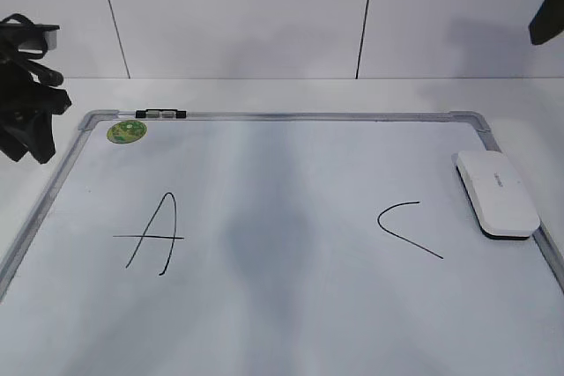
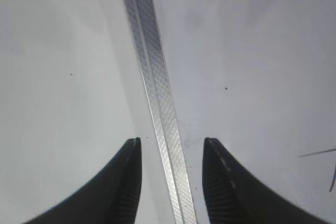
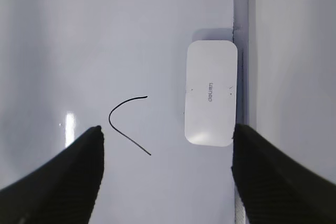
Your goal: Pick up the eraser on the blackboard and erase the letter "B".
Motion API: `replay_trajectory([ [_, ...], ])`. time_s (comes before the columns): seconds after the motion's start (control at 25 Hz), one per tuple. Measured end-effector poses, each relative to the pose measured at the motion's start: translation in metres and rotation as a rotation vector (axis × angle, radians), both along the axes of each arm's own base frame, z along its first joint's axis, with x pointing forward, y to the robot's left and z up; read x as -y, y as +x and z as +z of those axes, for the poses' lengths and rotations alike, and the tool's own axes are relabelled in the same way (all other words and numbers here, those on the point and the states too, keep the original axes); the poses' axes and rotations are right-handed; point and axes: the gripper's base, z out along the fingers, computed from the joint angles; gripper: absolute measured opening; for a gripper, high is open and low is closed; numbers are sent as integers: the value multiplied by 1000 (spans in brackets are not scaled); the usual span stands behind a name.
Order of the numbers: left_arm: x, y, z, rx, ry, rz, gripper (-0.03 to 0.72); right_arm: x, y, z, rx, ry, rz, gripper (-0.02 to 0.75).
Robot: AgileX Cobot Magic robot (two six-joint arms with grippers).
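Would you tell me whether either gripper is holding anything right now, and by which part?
Nothing is held: the left gripper and right gripper are open and empty; the eraser lies on the blackboard.

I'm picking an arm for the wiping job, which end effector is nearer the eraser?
Right. The right end effector hovers open above the eraser at the board's right edge; the left end effector is over the blackboard frame's left side, far across.
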Motion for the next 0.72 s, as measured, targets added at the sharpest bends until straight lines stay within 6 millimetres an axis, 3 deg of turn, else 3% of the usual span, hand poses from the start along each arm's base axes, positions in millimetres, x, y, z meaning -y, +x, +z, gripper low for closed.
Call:
replay_trajectory([
  [0.2,2,-14,43,91,-42,34,288,1,-41,2,7,6,2,594],
  [0.36,0,-44,85,188,-62,43,287,3,-82,0,24,9,3,594],
  [0.52,-4,-94,124,283,-60,41,287,5,-127,-1,71,11,4,594],
  [0.72,-10,-165,155,401,-69,37,287,8,-182,-2,168,17,6,594],
])
